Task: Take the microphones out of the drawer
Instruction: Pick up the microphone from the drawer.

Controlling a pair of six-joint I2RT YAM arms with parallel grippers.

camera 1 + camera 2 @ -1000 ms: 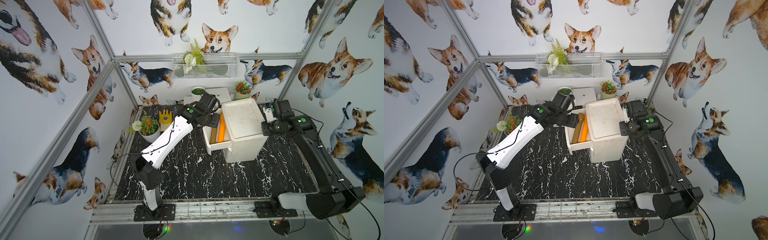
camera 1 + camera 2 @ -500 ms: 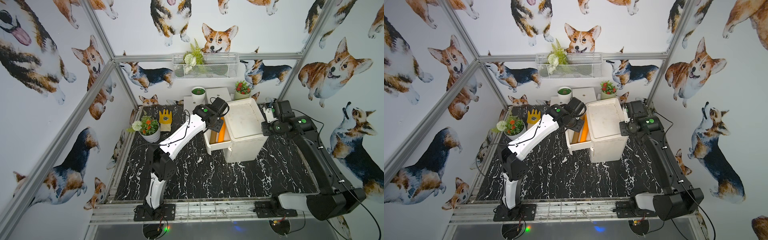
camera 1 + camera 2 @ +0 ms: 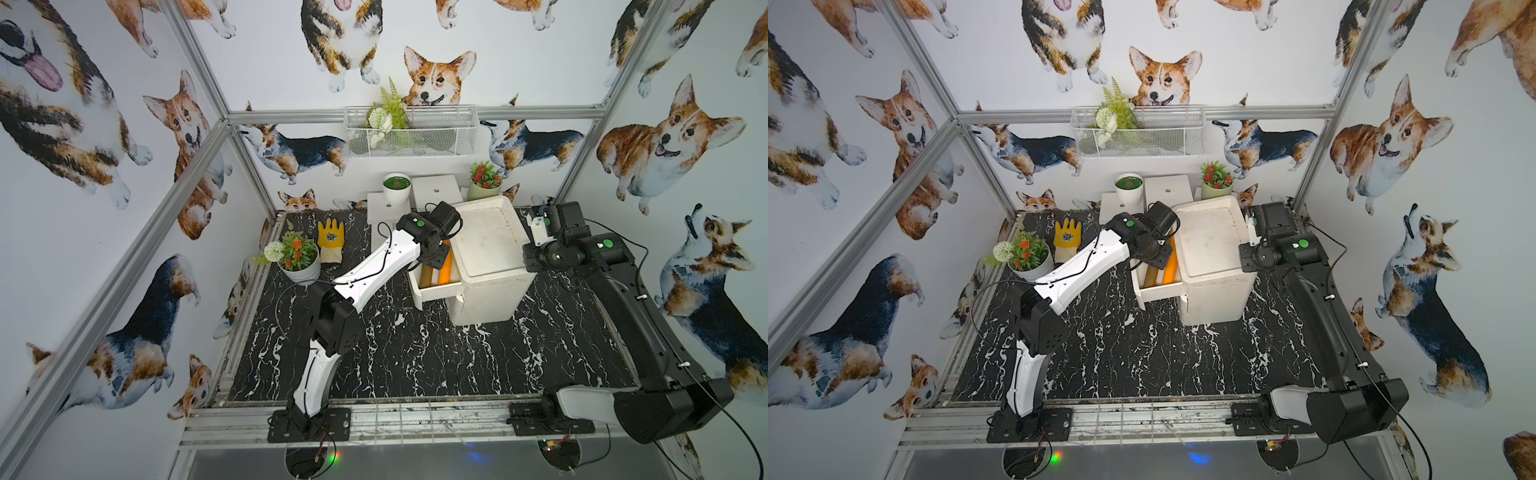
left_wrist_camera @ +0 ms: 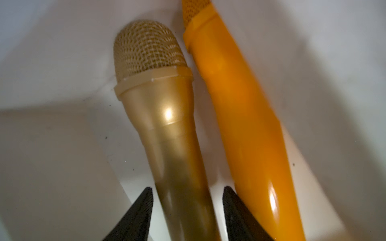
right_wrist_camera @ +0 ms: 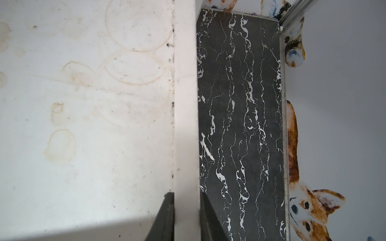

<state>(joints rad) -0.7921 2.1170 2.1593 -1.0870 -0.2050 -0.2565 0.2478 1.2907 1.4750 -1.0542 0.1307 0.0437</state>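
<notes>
The gold mesh-headed plastic microphone (image 4: 167, 116) lay in the open white drawer (image 3: 436, 291) right beside an orange plastic microphone (image 4: 246, 125). Its long axis ran straight out from the left gripper (image 4: 187, 188), whose open jaws straddled the handle. The right gripper (image 5: 186, 194) was clamped on the white cabinet rim (image 5: 184, 104).

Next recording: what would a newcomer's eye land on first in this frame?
The corgi wallpaper covering every wall comes first. Next is the open drawer of the white cabinet on the black marbled table. It holds a gold microphone and an orange microphone side by side, and the fingers of the left gripper straddle the gold one's handle, not yet closed. The right gripper is clamped on the cabinet's raised top edge.
</notes>
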